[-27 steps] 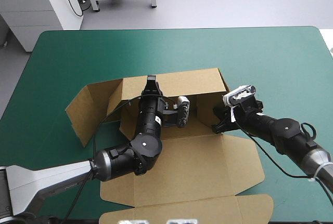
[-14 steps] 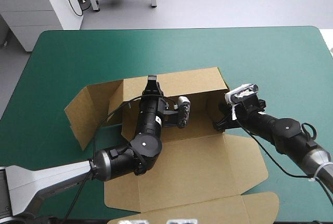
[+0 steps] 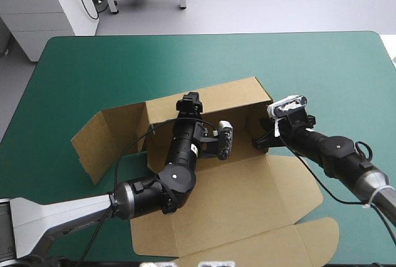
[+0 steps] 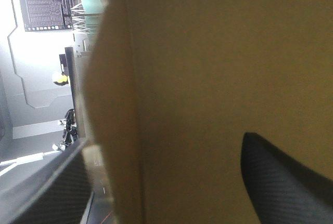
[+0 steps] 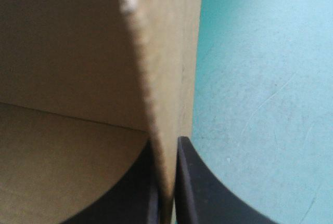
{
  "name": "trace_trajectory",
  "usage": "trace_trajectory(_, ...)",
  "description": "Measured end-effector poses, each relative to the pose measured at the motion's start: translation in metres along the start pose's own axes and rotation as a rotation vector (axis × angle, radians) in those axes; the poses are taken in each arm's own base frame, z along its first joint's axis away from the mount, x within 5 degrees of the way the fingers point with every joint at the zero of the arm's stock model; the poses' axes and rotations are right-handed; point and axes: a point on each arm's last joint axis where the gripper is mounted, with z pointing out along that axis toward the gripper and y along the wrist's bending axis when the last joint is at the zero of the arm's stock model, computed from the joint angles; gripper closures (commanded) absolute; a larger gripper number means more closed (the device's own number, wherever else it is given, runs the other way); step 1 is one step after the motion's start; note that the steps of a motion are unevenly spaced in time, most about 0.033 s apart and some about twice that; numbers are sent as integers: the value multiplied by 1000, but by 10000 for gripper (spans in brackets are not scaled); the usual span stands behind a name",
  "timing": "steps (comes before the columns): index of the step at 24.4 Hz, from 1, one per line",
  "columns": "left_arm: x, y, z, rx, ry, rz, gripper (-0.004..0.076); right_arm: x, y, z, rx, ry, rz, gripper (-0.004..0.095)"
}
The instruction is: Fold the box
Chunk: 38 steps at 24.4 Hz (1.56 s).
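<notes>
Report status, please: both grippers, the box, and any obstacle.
Left gripper open, astride far wall of the box. Right gripper shut on its right wall. Walls partly raised, lid flat. Nothing in the way.

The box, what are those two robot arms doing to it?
The two arms are folding a brown box on the teal-green table. The left gripper is open, with a finger on either side of the raised back wall. The right gripper is pinched shut on the right side wall, holding it upright. The left side flap leans outward and the lid lies flat toward the near edge, so the box is only partly formed.
</notes>
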Motion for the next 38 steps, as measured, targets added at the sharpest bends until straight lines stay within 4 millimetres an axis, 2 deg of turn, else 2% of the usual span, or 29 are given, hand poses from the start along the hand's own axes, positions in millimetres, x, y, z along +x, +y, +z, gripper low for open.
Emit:
trace_trajectory(3, -7, -4, -9, -5, 7, 0, 166, -11, -6, 13, 11, -5, 39, 927)
trace_trajectory(5, -13, -6, -21, -27, 25, 13, 187, -26, -17, 34, -8, 0, 85, 926)
trace_trajectory(7, -15, -7, -25, -35, 33, 18, 234, -36, -23, 46, -23, 6, 116, 926)
trace_trajectory(8, -15, -7, -25, -37, 37, 19, 295, -41, -26, 50, -29, 12, 133, 926)
trace_trajectory(9, -14, -7, -25, -40, 46, 18, 404, -44, -29, 55, -38, 38, 136, 926)
trace_trajectory(10, -14, -7, -25, -38, 50, 16, 587, -50, -30, 58, -48, 55, 152, 926)
trace_trajectory(11, -13, -7, -25, -35, 55, 12, 738, -54, -32, 60, -49, 85, 151, 926)
trace_trajectory(12, -13, -6, -26, -21, 59, -1, 717, -58, -33, 60, -43, 105, 153, 926)
trace_trajectory(16, -13, 9, -21, 163, 62, -132, 719, -67, -36, 57, -12, 172, 169, 926)
trace_trajectory(20, 6, 43, -13, 434, 72, -351, 728, -70, -36, 55, -7, 207, 182, 926)
trace_trajectory(25, 46, 87, -4, 675, 84, -560, 732, -69, -36, 55, -5, 221, 190, 926)
trace_trajectory(27, 68, 105, -1, 730, 81, -690, 732, -69, -36, 55, -6, 225, 190, 926)
trace_trajectory(28, 92, 120, 1, 754, 67, -837, 732, -69, -36, 54, -7, 228, 193, 926)
trace_trajectory(32, 139, 141, -6, 754, 38, -1115, 732, -69, -36, 54, -5, 241, 191, 926)
trace_trajectory(33, 163, 149, -13, 716, 44, -1226, 732, -68, -36, 54, -2, 247, 192, 926)
trace_trajectory(36, 201, 158, -23, 634, 81, -1372, 732, -68, -36, 53, 2, 254, 198, 926)
trace_trajectory(37, 228, 160, -29, 590, 124, -1466, 732, -68, -37, 53, 5, 255, 203, 926)
trace_trajectory(38, 242, 160, -32, 568, 147, -1508, 732, -68, -37, 53, 6, 256, 206, 926)
